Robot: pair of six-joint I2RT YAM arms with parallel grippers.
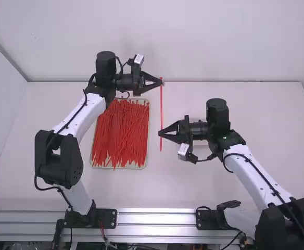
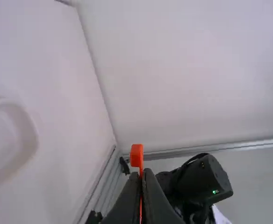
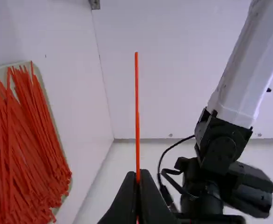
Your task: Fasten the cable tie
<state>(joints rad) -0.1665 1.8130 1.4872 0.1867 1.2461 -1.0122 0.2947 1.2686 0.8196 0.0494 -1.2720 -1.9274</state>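
Cable tie (image 1: 161,112), from on high: held out straight just beside the tray (image 1: 146,162) of spare ties (image 1: 121,133), far end pinched in the left gripper (image 1: 160,82), near end clamped in the right gripper (image 1: 161,134). On to the left wrist: left gripper (image 2: 141,175) closed tight, square head (image 2: 136,155) poking just clear of the tips, so keep that head still and the slot unobstructed. Over to the right wrist: right gripper (image 3: 137,175) gripping the tail end, so probably best to curl it round slowly toward the head, tip lined up with the slot.

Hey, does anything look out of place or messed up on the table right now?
Nothing stands out. The left tool and right tool hold one cable tie straight between them; the spare ties lie on their tray.
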